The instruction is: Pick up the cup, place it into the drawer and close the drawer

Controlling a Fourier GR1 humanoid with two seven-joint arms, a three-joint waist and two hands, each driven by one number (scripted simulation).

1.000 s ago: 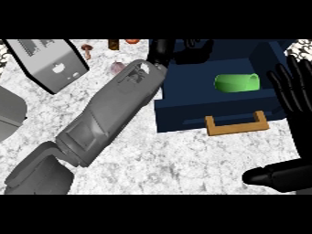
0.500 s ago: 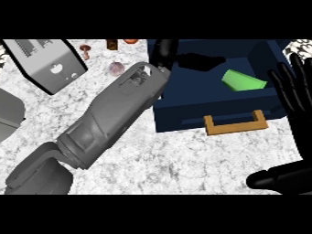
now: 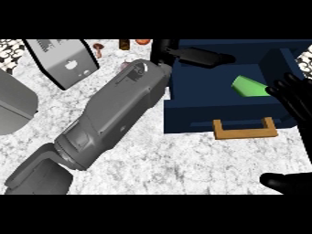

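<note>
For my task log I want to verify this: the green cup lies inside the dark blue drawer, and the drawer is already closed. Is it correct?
One part is wrong. The green cup does lie inside the dark blue drawer, but the drawer is not closed. The head view shows it pulled out and open, with its tan handle toward the robot.

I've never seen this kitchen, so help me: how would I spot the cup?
Find the dark blue drawer with the tan handle, pulled open at the right of the speckled counter. The cup is inside it. It alone is bright green; all around it is dark blue or black.
</note>
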